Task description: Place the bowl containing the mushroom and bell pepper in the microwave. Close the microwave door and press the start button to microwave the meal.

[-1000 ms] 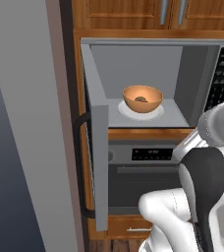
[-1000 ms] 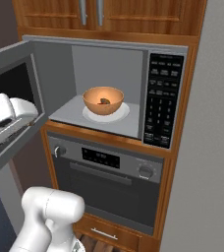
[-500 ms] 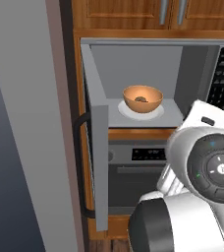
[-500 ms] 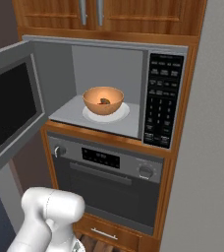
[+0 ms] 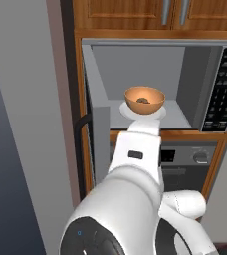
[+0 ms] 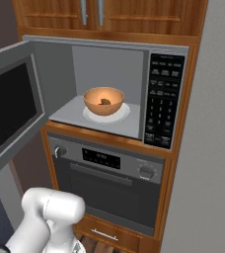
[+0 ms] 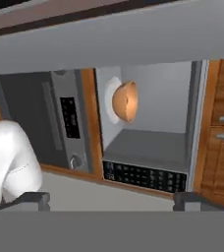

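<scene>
With the bowl (image 6: pixel 103 100) seated on the white turntable at the centre of the microwave (image 6: pixel 134 94) and the tool (image 7: pixel 113 201) held wide and empty, the open microwave door (image 6: pixel 11 106) at 12 o'clock in the wrist view could be clipped edge-on and missed.

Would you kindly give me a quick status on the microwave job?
Gripper empty, jaws wide open. Bowl sits on the turntable inside the microwave. Microwave door hangs open, not yet shut. Nothing blocking the opening.
</scene>
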Controlling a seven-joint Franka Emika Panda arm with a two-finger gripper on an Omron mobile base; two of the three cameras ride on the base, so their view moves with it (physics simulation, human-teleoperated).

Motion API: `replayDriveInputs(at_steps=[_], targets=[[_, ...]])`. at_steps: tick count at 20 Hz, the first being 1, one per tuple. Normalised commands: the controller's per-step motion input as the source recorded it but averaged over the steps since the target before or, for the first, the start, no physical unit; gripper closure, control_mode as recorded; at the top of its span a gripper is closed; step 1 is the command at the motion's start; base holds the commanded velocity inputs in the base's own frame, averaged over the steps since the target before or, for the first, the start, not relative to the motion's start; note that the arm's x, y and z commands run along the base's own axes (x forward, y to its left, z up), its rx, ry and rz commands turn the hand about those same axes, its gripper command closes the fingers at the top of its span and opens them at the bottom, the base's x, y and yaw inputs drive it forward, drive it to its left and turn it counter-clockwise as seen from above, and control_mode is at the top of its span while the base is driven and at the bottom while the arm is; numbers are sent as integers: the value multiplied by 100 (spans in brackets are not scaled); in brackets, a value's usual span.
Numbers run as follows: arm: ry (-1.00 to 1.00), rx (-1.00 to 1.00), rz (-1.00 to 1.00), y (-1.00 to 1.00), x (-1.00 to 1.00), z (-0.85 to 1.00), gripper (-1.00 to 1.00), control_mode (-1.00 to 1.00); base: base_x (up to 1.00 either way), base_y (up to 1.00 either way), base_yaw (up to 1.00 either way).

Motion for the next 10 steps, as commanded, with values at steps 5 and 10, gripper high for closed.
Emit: replayDriveInputs(at_steps=[5, 10], targets=[[-13, -20, 0, 71, -4, -1, -100, -100, 0, 0, 0], [-7, -17, -1, 59, 0, -27, -100, -100, 0, 0, 0]])
